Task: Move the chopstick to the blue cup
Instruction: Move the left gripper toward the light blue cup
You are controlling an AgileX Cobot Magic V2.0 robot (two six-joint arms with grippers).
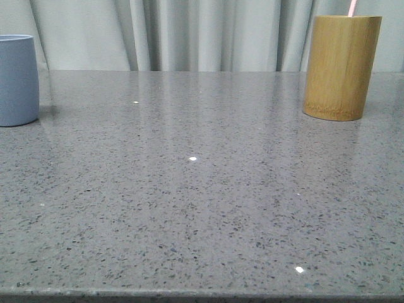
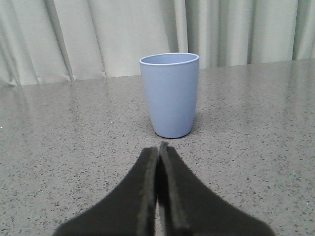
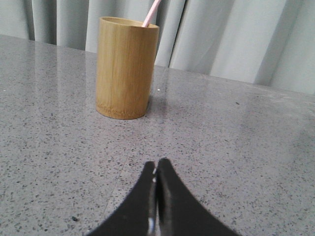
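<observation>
At the worktop's [image 1: 202,208] far right corner the chopstick [image 3: 151,12] sits in the bamboo cup [image 3: 126,68]; blue cup [image 2: 170,94] far left; left claw [image 2: 158,150] and right claw [image 3: 156,167] closed, empty; pickup not started, right claw must be opened

1. Bamboo cylinder [image 1: 341,67]: tall, tan, upright on the table, far right in the front view. In the right wrist view [image 3: 127,68] it sits ahead of that hand and off to one side, well apart from it.
2. Table [image 1: 202,208]: grey speckled stone-look top, glossy, a few bright light spots reflected.
3. Curtain [image 1: 189,35]: pale grey-white, vertical folds, hangs behind the table's far edge; probably fabric, detail is soft.
4. Faint shadow on the table at the cylinder's base.
</observation>
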